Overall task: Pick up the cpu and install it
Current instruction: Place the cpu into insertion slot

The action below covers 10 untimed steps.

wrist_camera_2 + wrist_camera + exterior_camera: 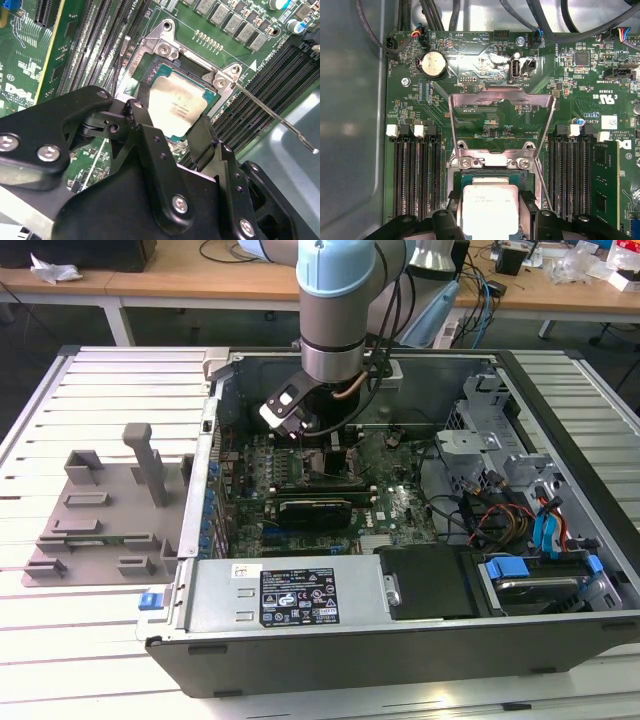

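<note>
1. Open computer case [400,640] lying on a white slatted table [100,660], with gray fixture blocks [100,510] beside it at the exterior view's left.
2. Wooden benches [200,270] behind.
3. Inside the case, green motherboard [485,65] with load plate [500,96] swung up.
4. Gripper [169,122] about half open on two opposite edges of the cpu [177,105], at the open socket [155,67]; seated or just above, cannot tell.

Matt black tool [169,120]; dull silvery metal cpu [177,102] top; shiny bare metal socket frame [500,92].
</note>
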### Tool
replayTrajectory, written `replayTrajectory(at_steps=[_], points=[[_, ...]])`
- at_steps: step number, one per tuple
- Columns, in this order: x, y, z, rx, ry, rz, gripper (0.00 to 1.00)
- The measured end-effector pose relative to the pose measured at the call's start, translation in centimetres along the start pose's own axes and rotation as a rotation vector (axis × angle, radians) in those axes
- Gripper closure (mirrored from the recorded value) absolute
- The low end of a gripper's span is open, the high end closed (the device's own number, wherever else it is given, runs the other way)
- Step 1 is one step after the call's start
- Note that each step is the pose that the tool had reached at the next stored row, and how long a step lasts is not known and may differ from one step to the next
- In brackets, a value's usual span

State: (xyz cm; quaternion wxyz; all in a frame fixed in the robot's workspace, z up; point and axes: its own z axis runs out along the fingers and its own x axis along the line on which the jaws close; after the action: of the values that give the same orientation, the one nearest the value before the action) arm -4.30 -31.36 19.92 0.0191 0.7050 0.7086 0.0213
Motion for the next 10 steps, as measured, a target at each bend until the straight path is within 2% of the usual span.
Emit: replayTrajectory(at_steps=[3, 5, 10], points=[[0.00, 0.01, -0.21, 0.0000, -0.0047, 0.000, 0.46], [0.00, 0.01, -0.22, 0.0002, -0.0124, -0.001, 0.46], [0.00, 0.00, -0.15, 0.0002, -0.0132, -0.001, 0.46]])
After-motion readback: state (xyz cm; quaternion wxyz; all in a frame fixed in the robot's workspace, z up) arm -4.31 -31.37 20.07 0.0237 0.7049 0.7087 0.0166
